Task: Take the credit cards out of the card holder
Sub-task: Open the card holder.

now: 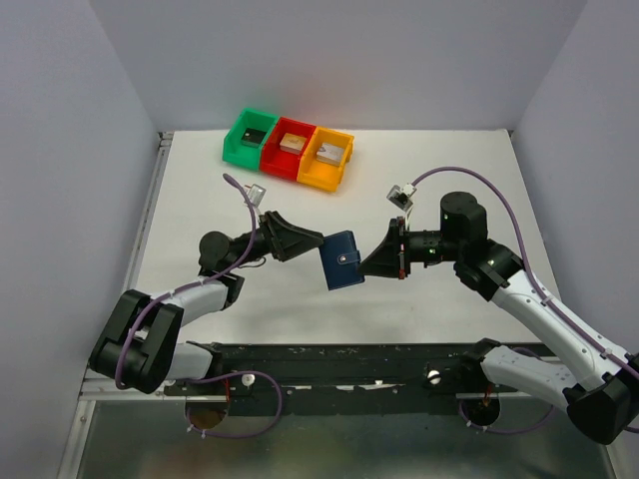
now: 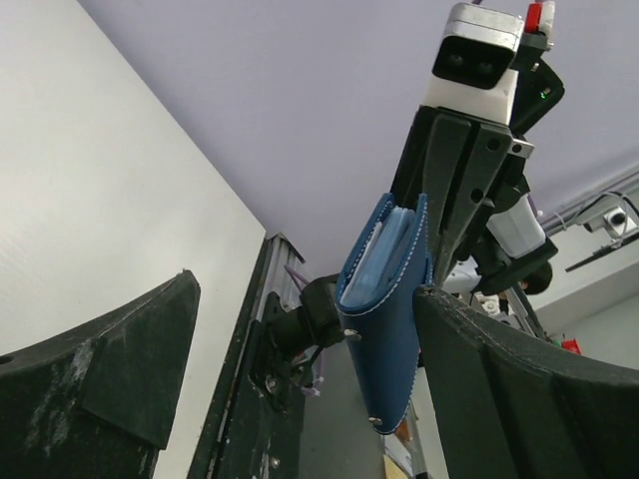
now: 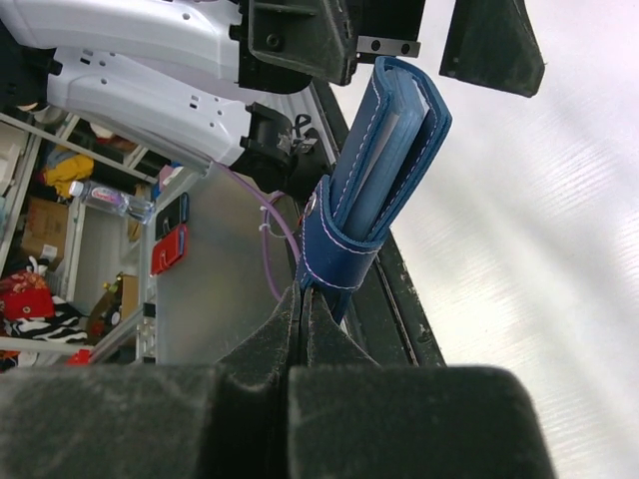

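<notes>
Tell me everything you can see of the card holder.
The card holder is a navy, leather-looking folding wallet with pale stitching, paler blue pages showing at its edge, and a snap strap wrapped round it; it is folded shut. It is held up above the table. The right gripper is shut on its strap end; the open left gripper straddles the other end, contact unclear.

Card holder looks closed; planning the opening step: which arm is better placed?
Probably left: the left gripper stands open beside the card holder, while the right gripper is shut on it, holding it up.
</notes>
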{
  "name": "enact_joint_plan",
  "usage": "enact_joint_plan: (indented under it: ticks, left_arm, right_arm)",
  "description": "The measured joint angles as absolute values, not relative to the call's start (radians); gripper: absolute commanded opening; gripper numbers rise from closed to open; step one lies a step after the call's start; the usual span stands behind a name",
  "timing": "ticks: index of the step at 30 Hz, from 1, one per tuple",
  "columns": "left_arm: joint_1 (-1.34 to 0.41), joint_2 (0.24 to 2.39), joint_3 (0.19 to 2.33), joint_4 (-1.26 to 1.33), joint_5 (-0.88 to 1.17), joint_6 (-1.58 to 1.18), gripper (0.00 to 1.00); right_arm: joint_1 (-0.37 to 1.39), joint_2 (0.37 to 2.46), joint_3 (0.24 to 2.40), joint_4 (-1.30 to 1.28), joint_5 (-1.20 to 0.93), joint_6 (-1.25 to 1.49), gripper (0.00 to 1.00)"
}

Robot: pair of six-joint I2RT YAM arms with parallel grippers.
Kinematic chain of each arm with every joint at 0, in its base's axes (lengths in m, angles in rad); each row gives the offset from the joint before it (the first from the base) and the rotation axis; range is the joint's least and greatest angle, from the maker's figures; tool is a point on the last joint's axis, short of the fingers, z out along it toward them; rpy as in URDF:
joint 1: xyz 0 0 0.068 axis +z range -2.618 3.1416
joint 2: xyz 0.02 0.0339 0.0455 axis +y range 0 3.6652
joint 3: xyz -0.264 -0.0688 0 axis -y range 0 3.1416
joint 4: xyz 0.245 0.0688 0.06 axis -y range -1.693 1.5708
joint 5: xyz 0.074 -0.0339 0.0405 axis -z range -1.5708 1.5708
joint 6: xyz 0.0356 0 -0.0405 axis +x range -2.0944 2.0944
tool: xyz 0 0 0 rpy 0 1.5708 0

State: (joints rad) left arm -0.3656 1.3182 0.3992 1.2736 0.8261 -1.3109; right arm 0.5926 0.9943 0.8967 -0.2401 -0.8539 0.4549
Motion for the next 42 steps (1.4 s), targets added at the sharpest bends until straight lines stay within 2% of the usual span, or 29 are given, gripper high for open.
enact_joint_plan:
  ticks: [3, 17, 29, 36, 40, 42]
  left_arm:
    - [-0.366, 1.317, 0.411, 1.29, 0.845, -1.329, 0.95]
    - [-0.424, 1.314, 0.452, 1.304, 0.912, -1.348, 0.68]
    - [-0.432, 1.314, 0.463, 1.306, 0.929, -1.347, 0.67]
    - [-0.432, 1.311, 0.466, 1.308, 0.931, -1.348, 0.46]
    - [-0.432, 1.31, 0.466, 1.308, 0.932, -1.346, 0.46]
    - [-0.432, 1.308, 0.466, 1.308, 0.932, -1.346, 0.5]
  right_arm:
    - [0.593, 0.994, 0.897, -0.234, -0.861, 0.455, 0.01]
    - [0.593, 1.024, 0.897, -0.206, -0.87, 0.464, 0.01]
    - [0.593, 1.025, 0.897, -0.203, -0.87, 0.463, 0.01]
    - [0.593, 1.026, 0.897, -0.202, -0.87, 0.462, 0.0]
    - [0.593, 1.028, 0.897, -0.202, -0.87, 0.461, 0.0]
    - [0.593, 1.029, 0.897, -0.202, -0.87, 0.458, 0.0]
